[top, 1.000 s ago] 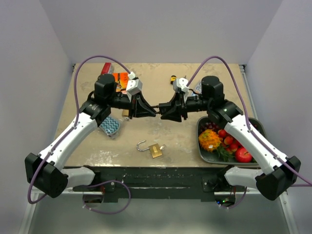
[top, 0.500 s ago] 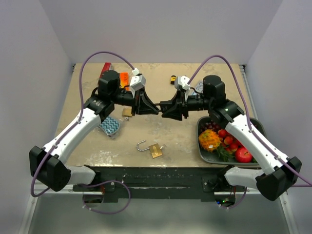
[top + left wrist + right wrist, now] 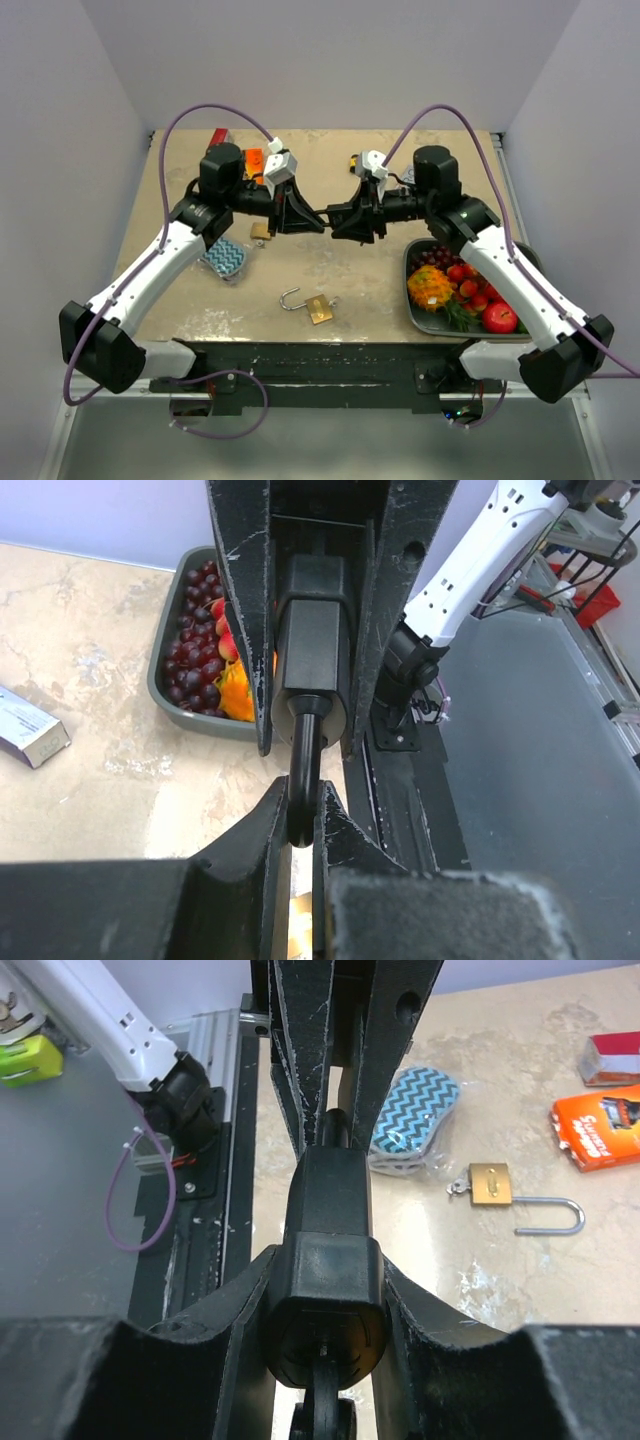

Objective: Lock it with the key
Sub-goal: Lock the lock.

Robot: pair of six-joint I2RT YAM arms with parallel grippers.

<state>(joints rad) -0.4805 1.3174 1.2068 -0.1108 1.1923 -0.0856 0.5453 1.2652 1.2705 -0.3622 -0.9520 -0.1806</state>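
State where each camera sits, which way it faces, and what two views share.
Top external: above and behind, looking down at the table; both arms show.
Left wrist: faces right, past left fingers, toward the fruit tray.
Right wrist: faces left, past right fingers, toward the zigzag pouch.
Shared: both wrist views show the gripped black object.

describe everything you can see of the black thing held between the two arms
The black piece looks like matte plastic: a blocky body ending in a round collar, with a slim U-shaped loop sticking out of that end. It hangs level in the air above the table, between the arms. The right tool is clamped around the body; the left tool pinches the loop's end. Nothing else touches it. Lock or key, I cannot tell.
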